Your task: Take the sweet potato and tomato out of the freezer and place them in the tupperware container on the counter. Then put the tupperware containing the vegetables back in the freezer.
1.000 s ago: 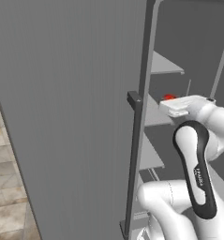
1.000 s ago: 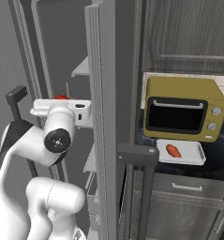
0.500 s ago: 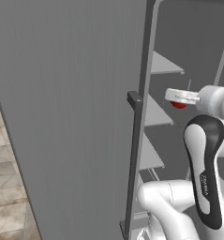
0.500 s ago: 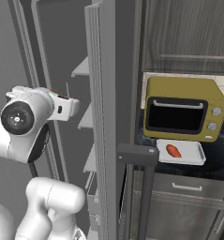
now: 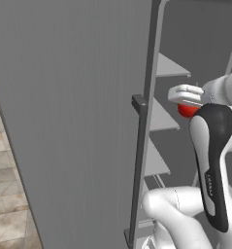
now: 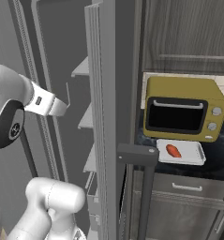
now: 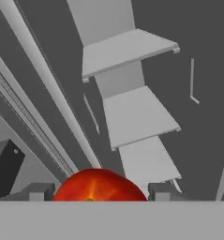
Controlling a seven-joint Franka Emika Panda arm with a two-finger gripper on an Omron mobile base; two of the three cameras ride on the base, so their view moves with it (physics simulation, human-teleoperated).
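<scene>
Two dark finger tips stick up at the bottom of the hand view, and the round red tomato (image 7: 99, 185) sits right between them, so the gripper (image 7: 99, 192) is closed on the tomato and holds it. From the left base view, the tomato (image 5: 187, 110) peeks out just under the white gripper (image 5: 186, 95), in front of the open freezer (image 5: 78, 121). The gripper and tomato are inside the freezer's doorway, next to its pale grey shelves (image 7: 127, 51), which step down one below another. The shelves near the tomato are bare. A long dark bar handle (image 5: 138, 170) runs down the edge of the freezer door. In the right base view, the freezer door edge (image 6: 106, 117) stands tall in the middle. To the right of the freezer is the dark counter (image 6: 221, 157). A mustard-yellow microwave (image 6: 183, 108) sits on the counter. Just in front of the microwave lies the white tupperware container (image 6: 194, 154). The orange-red sweet potato (image 6: 173, 150) lies inside the container, toward its left side. Grey drawers (image 6: 188, 190) are under the counter.
</scene>
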